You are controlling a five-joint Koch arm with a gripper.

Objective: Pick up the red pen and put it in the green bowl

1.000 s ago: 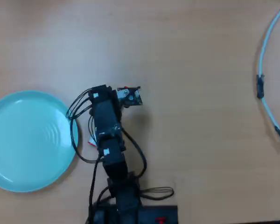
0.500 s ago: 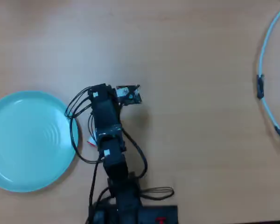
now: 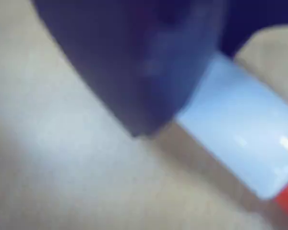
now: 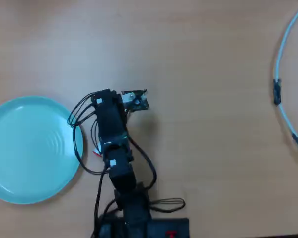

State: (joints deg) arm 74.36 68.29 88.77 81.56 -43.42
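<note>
The red pen [image 3: 240, 139] fills the right of the blurred wrist view: a white barrel lying slantwise on the table, its red cap at the lower right corner. One dark finger [image 3: 144, 86] of my gripper sits right against the barrel's upper end; the other jaw shows at the top right. In the overhead view the black arm [image 4: 111, 134] covers the gripper and nearly all of the pen; only a small red and white bit of the pen [image 4: 96, 151] peeks out at the arm's left side. The green bowl [image 4: 32, 148] lies empty just left of the arm.
A thin white hoop [image 4: 283, 99] with dark clips curves along the right edge of the wooden table. The arm's base and cables [image 4: 139, 218] sit at the bottom edge. A small camera board [image 4: 135, 100] sticks out right of the wrist.
The arm's wrist has shifted slightly to the left, toward the bowl. The visible red bit of the pen has barely moved.
</note>
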